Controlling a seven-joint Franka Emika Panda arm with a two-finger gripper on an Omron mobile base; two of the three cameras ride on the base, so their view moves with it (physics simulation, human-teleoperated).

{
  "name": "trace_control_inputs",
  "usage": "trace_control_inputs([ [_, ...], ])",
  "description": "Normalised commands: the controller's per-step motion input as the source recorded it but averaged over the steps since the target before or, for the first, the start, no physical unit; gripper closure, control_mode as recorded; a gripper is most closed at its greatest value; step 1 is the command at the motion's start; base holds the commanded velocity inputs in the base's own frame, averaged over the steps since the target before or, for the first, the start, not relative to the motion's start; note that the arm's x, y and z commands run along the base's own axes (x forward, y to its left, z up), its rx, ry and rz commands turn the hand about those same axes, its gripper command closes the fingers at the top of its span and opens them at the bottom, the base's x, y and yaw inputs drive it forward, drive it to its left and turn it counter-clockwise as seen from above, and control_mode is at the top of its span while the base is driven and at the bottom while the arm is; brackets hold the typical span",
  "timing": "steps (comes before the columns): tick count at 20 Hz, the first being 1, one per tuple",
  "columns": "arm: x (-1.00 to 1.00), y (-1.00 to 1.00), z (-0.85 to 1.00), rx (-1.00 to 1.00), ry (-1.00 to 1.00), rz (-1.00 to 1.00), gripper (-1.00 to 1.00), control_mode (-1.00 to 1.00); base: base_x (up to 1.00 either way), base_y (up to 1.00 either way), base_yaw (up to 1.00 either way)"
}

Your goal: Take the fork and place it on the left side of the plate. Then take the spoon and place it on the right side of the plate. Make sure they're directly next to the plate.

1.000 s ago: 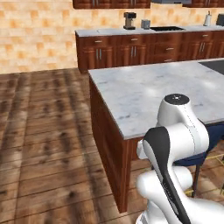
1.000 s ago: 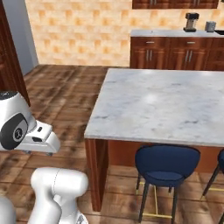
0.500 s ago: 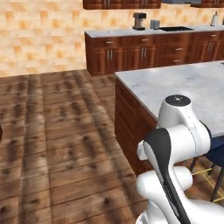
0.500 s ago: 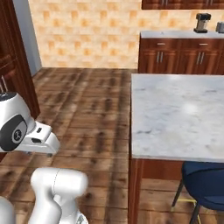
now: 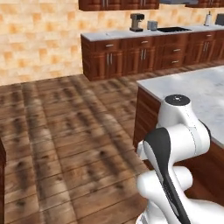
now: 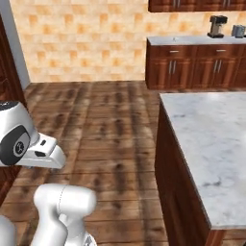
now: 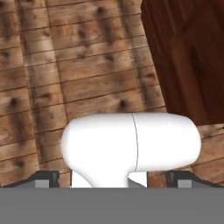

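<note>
Gripper (image 7: 113,181) is standing wide and empty at the hand view's bottom, pointing at floorboards (image 7: 65,65); no fork, spoon or plate is lying ahead of it.

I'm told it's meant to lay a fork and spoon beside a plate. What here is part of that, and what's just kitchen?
For the job:
- robot's jaws, open, holding nothing

Just kitchen:
- marble island
- coffee machine
- cooktop
- wooden cabinets
- plank floor

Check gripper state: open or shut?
Open. In the hand view the gripper fingertips sit far apart at the bottom corners, nothing between them.
</note>
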Motion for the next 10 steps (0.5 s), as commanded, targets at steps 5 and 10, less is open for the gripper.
trace_control_inputs([
  [5, 0.0, 0.0, 0.0, 0.0, 0.0, 0.0, -1.0, 1.0, 0.97, 0.97, -0.25],
  [10, 0.0, 0.0, 0.0, 0.0, 0.0, 0.0, -1.0, 1.0, 1.0, 0.56, -0.09],
])
